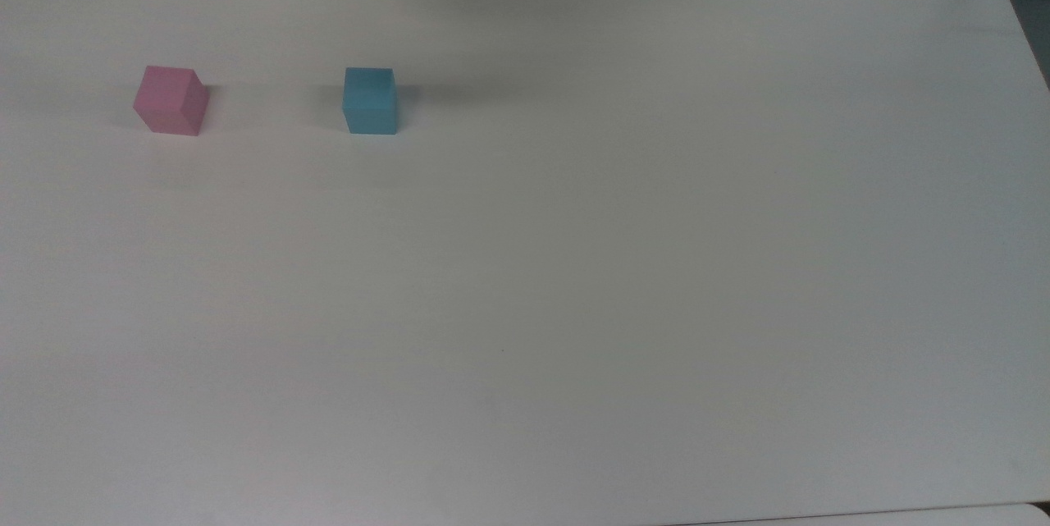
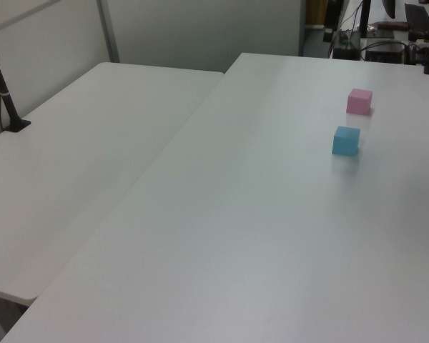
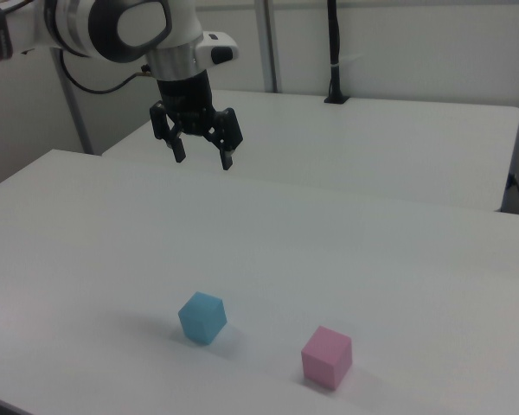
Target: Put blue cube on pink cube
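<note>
Blue cube (image 1: 370,100) resting flat on the white table (image 1: 574,263), apart from the pink cube (image 1: 171,100), which sits to the top view's left of it on the same surface; in the right view blue cube (image 3: 201,317) to the left of pink cube (image 3: 326,357). Gripper (image 3: 202,157) raised well above the table behind the blue cube, fingers spread apart, holding nothing, pointing downward. Neither cube touched.

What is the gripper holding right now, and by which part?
Nothing. The gripper hangs open above the table, while the blue cube and pink cube sit apart on it.
</note>
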